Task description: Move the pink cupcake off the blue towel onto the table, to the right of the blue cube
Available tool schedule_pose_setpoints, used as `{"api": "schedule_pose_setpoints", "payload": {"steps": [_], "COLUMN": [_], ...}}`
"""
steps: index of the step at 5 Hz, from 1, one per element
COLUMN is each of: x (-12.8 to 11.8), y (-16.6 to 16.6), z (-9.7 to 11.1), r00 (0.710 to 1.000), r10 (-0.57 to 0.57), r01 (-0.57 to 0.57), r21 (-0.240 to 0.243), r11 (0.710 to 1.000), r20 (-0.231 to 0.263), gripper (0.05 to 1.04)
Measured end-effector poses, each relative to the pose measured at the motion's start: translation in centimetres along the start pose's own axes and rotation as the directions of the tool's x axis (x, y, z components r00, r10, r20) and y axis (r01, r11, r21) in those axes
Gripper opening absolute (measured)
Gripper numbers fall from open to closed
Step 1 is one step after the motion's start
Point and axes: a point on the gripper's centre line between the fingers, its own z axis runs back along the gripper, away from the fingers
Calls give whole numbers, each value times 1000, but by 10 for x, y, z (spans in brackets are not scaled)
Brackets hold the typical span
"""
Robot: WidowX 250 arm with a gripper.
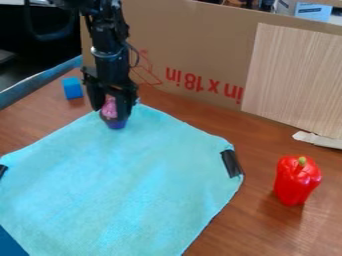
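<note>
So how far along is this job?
Partway, I'd guess. Nothing looks finished. The gripper seems to hold the pink and purple toy at the far corner of the blue cloth, not yet let go. The blue block and red pepper sit off the cloth.

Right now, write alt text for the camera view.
A black pincer is around a pink and purple toy at a blue cloth's far corner; a blue cube sits at left, a red pepper at right.
</note>
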Motion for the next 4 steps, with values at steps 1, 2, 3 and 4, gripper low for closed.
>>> {"api": "schedule_pose_setpoints", "payload": {"steps": [1, 2, 3, 4], "x": [-3, 5, 28, 46], "y": [0, 9, 31, 54], "z": [1, 16, 40, 34], "r00": [1000, 999, 991, 977], "r10": [6, 42, 134, 215], "r01": [-7, -43, -132, -214], "r21": [-32, -62, -83, -79], "r11": [999, 997, 988, 974], "r20": [-16, -8, 18, 7], "gripper": [764, 764, 764, 764]}}
